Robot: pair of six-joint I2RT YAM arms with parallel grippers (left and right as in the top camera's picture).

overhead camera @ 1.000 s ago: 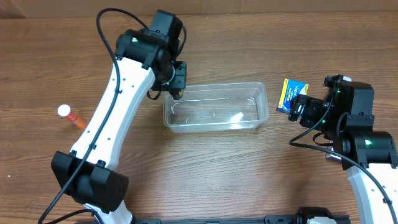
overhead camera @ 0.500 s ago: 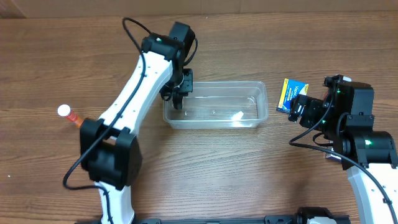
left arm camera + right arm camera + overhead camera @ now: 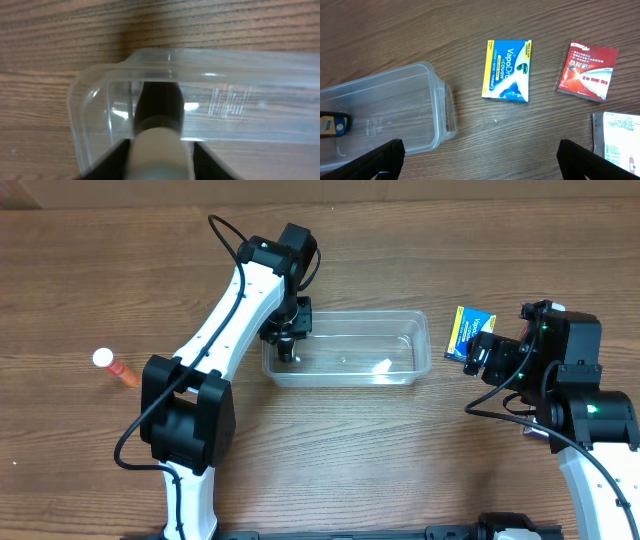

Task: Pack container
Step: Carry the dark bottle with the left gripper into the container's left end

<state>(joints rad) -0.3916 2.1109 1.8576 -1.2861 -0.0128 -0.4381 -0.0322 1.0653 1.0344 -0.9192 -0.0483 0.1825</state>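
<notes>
- Right gripper (image 3: 480,150) hangs wide open and empty near the blue box (image 3: 507,70)
- The container (image 3: 345,383) sits mid-table, left of that box
- Left gripper (image 3: 286,345), inside its left end, is letting go of a small dark item (image 3: 159,107)

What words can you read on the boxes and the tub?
"VapoDrops" and "+COUGH": on the blue box; its small print is unreadable.
Red packet: print too blurred to read.
White packet: print too small.
Container: moulded print, too small.
</notes>
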